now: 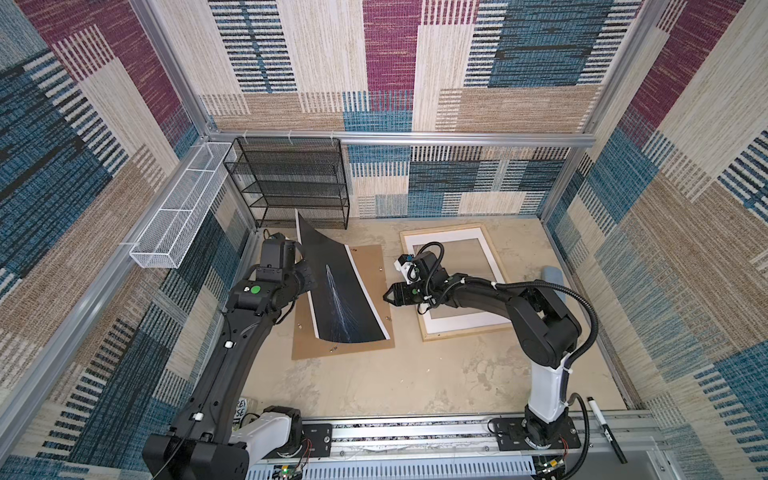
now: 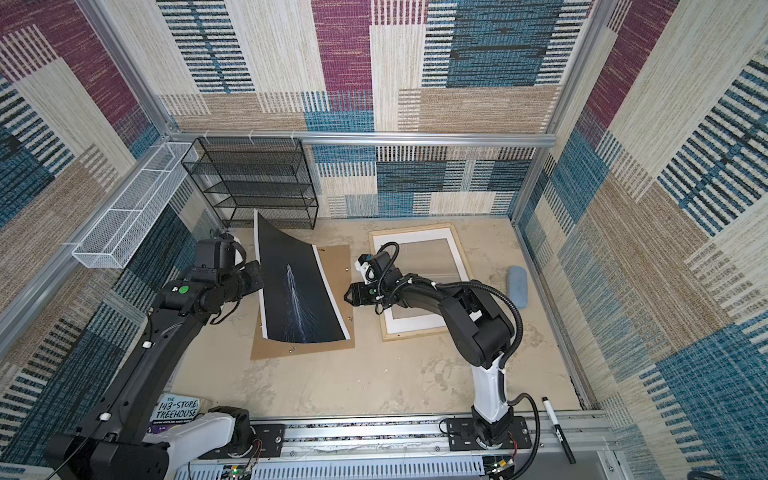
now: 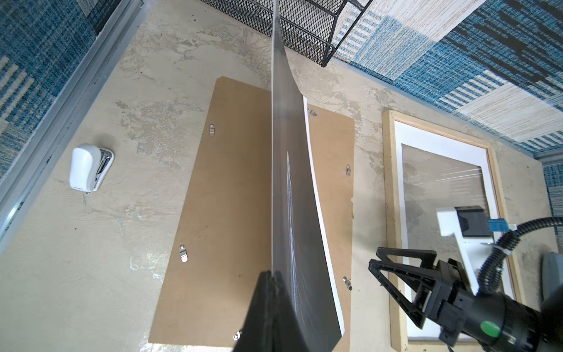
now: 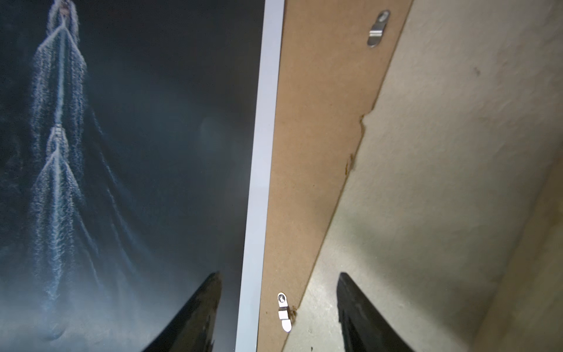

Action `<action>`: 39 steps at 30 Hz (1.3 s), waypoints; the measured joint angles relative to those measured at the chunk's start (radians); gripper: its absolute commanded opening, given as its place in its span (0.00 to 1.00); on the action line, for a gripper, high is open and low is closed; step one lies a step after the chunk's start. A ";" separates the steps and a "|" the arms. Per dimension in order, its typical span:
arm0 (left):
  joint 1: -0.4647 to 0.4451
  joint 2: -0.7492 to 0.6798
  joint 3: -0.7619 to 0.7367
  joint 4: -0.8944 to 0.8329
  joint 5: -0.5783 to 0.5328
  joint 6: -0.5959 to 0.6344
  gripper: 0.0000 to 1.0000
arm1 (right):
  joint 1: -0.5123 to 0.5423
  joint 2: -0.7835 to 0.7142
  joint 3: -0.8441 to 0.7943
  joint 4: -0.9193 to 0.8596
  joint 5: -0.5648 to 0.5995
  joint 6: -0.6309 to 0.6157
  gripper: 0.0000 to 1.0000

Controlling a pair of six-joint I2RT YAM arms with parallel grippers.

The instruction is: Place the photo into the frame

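In both top views, the left arm rises along the left side with its forearm leaning toward the centre. The left gripper (image 1: 306,277) (image 2: 257,279) is clamped on the left long edge of the photo (image 1: 345,291) (image 2: 297,297). Left of centre, the photo curls upward on that side and its low end sits on the brown backing board (image 1: 332,353) (image 2: 291,351). The right arm bends in from the lower right with its elbow raised. Its wrist is over the frame (image 1: 465,333) (image 2: 415,336), which lies flat right of centre. The right gripper (image 1: 386,296) (image 2: 348,296) points at the photo's right edge with its jaws apart, holding nothing.

In the left wrist view, we see the left gripper (image 3: 269,304) pinching the photo (image 3: 289,183) edge-on. The right gripper (image 3: 374,257) is spread just beside it.

In the right wrist view, the 2 fingers of the right gripper (image 4: 278,275) straddle the white margin of the photo (image 4: 152,152). We cannot tell if they touch it.
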 measured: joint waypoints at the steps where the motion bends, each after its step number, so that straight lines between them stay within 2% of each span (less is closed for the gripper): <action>1: 0.000 0.002 0.011 -0.011 -0.004 0.003 0.00 | 0.000 0.000 0.000 0.000 -0.001 0.000 0.62; 9: 0.000 0.063 0.140 -0.119 -0.016 0.029 0.00 | 0.000 0.000 0.018 -0.003 -0.010 -0.001 0.62; 22: 0.000 0.175 0.442 -0.290 0.002 0.137 0.00 | -0.026 -0.043 0.012 -0.030 -0.007 -0.020 0.62; 28: 0.000 0.176 0.494 -0.361 -0.022 0.180 0.00 | -0.031 -0.050 0.001 -0.030 -0.008 -0.019 0.62; 39: -0.019 0.240 0.486 -0.399 -0.016 0.181 0.00 | -0.049 -0.067 -0.018 -0.029 -0.008 -0.019 0.62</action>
